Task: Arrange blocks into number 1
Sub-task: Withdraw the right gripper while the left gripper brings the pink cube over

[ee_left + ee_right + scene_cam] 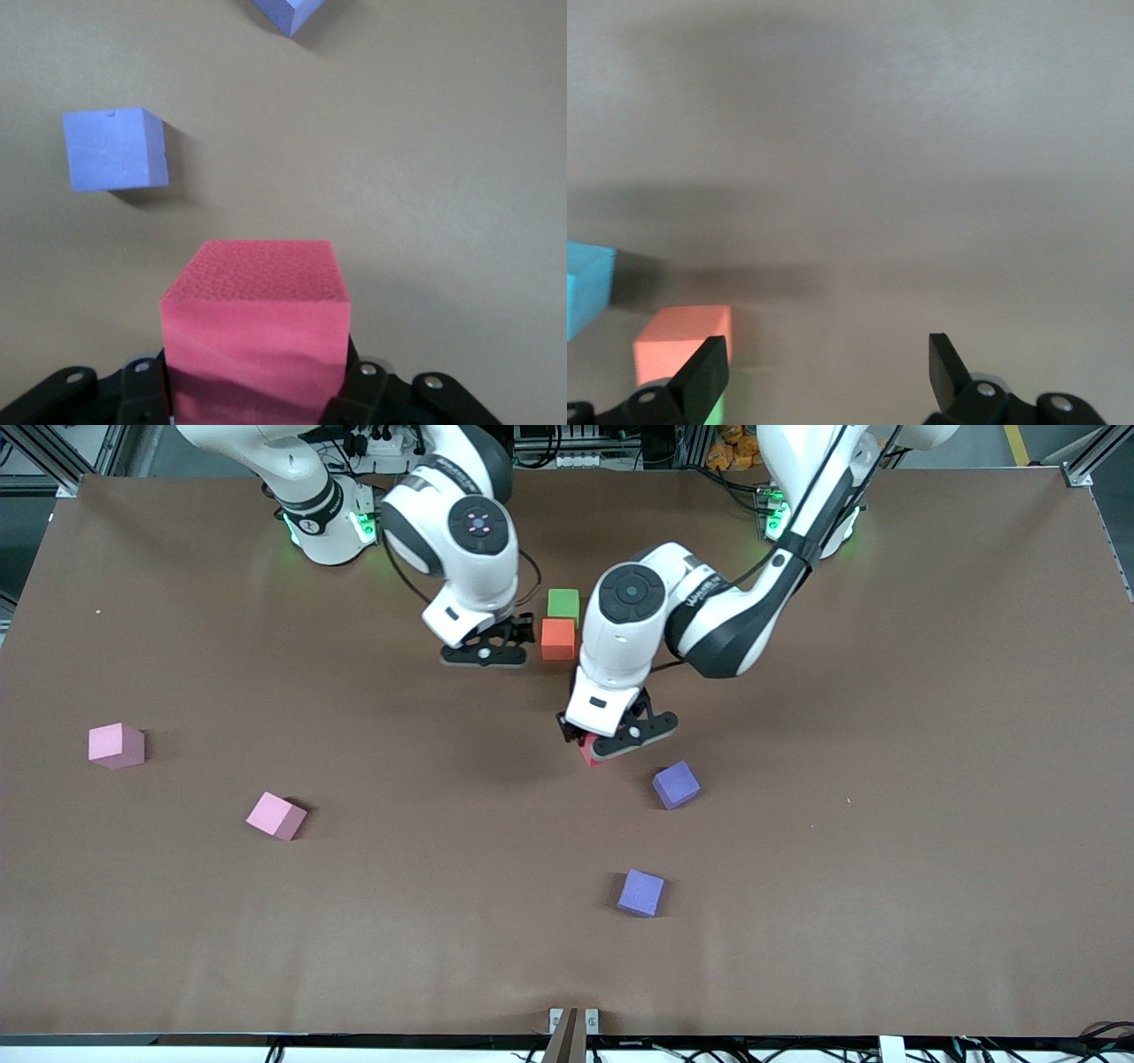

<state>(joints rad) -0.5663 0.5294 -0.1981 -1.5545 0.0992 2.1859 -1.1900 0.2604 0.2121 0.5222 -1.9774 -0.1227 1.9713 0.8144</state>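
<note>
Pinching a matte red foam cube [592,753] at frame centre, the left gripper [617,735] hangs over bare brown table [886,824], two purple foam cubes [676,784] [641,892] lower. Left wrist view: the red cube's [255,332] pebbled top fills the lower centre. Right wrist view: the right gripper [828,367] is spread wide at the bottom edge, an orange foam cube [678,341] beside one finger.

My two arms [709,615] are glossy white shells with dark grey bands at the joints, each carrying a round black cap and thin black cables along the outside. Green lights glow at both bases [330,530]. My black grippers [257,390] show small silver screws.
</note>
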